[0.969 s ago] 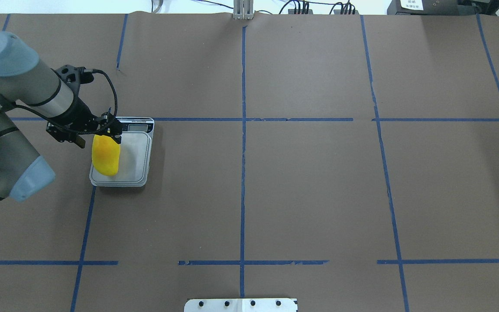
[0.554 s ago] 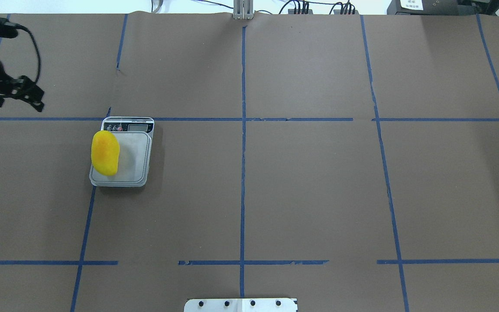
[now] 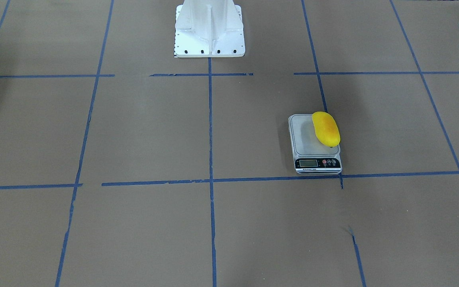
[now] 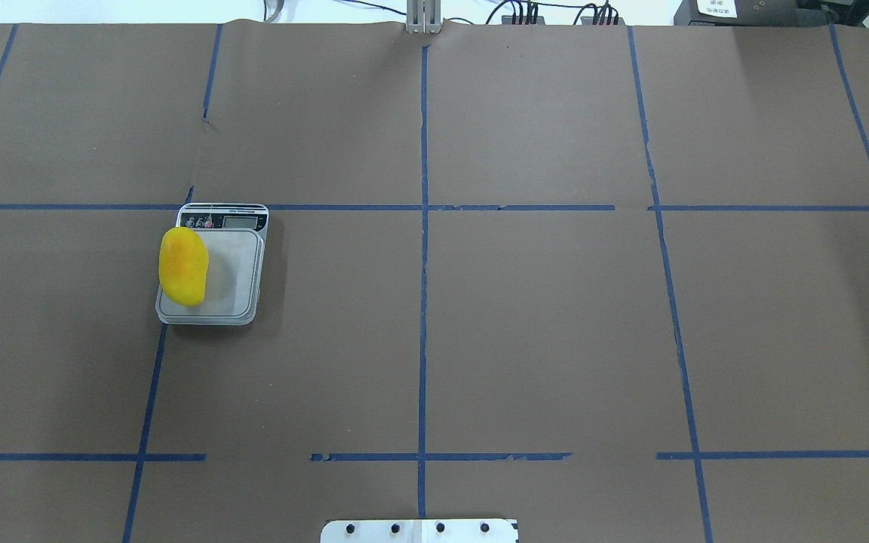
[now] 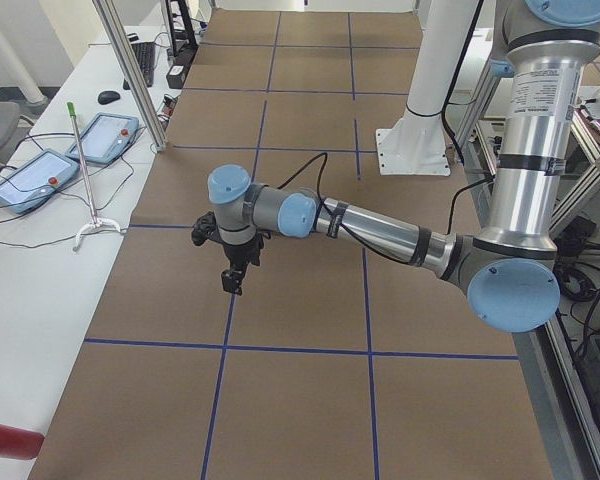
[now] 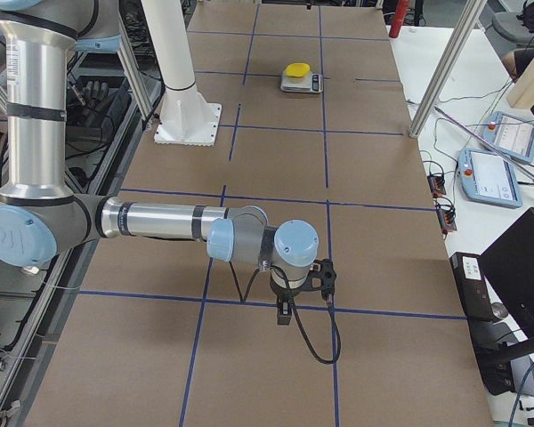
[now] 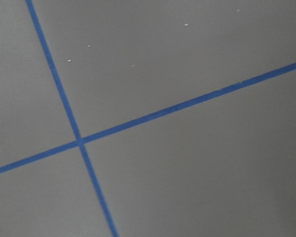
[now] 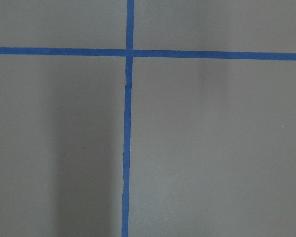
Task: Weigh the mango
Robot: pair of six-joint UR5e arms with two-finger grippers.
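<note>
I see the mango [image 4: 183, 266], bright yellow with an orange blush, lying on its side on the scale [image 4: 237, 283], along the platform's edge on the robot's left and slightly overhanging it. Nothing holds it. From across the table, the mango [image 3: 326, 128] sits above the scale's small display [image 3: 308, 162], whose reading is too small for me to make out. The scale stands on the brown paper-covered table [image 4: 540, 317], just inside a crossing of blue tape lines [image 4: 423, 302]. The left gripper [image 5: 233, 285] hangs pointing down over bare paper, well apart from the scale; its fingers are spread wide open. The right gripper [image 6: 285, 317] also hangs above bare paper, far from the scale [image 6: 304, 84], and it is wide open too. Both wrist cameras show only brown paper and tape.
</note>
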